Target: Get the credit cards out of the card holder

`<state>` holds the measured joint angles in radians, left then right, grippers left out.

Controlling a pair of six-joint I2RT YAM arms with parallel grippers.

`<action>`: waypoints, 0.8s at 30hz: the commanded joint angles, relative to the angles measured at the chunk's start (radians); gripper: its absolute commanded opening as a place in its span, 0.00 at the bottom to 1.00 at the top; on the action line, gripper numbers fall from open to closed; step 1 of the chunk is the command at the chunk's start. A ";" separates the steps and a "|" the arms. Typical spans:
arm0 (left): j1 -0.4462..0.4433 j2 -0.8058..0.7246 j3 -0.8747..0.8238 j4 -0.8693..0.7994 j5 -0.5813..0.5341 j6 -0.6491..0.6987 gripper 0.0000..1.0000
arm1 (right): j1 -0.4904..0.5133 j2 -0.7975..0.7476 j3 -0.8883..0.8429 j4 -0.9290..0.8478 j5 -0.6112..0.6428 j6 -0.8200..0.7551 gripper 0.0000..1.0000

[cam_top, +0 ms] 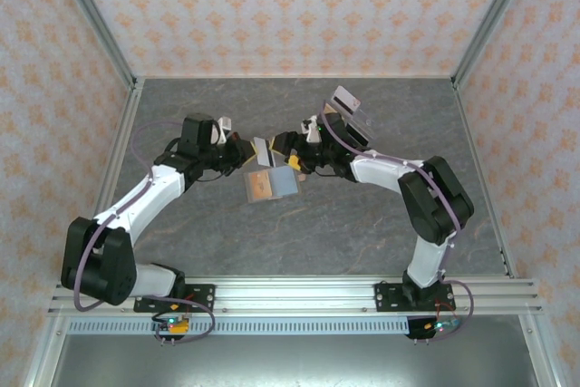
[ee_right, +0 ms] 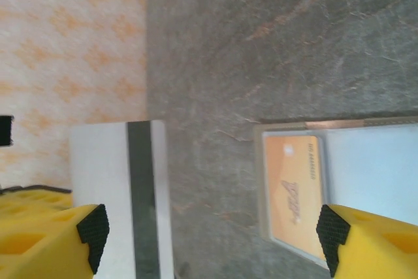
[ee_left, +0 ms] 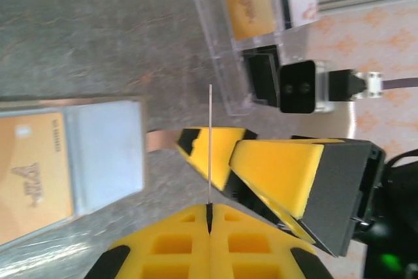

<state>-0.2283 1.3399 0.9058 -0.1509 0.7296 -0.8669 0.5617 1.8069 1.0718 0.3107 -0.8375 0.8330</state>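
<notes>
Where the arms meet in the top view, the left gripper (cam_top: 246, 149) is clenched on the whitish card (cam_top: 261, 150), with the right gripper (cam_top: 283, 145) just beyond it. The card holder (cam_top: 283, 186) lies open on the near side of both. From the left wrist, that card stands edge-on in the closed pads. From the right wrist the jaws gape: the whitish card is beside one fingertip, and the orange card (ee_right: 294, 187), in the holder, is beside the other.
</notes>
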 commanded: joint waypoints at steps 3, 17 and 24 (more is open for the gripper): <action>0.004 -0.011 0.007 -0.054 -0.031 0.012 0.00 | 0.008 0.005 0.042 -0.017 -0.017 -0.007 0.85; 0.003 0.039 -0.013 0.079 0.062 -0.049 0.00 | 0.008 0.065 0.013 0.276 -0.163 0.196 0.68; 0.004 0.051 -0.023 0.122 0.074 -0.081 0.00 | 0.008 0.059 0.014 0.329 -0.183 0.240 0.49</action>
<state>-0.2283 1.3796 0.8993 -0.0792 0.7792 -0.9260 0.5667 1.8622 1.0863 0.5552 -0.9901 1.0401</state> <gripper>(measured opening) 0.044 0.517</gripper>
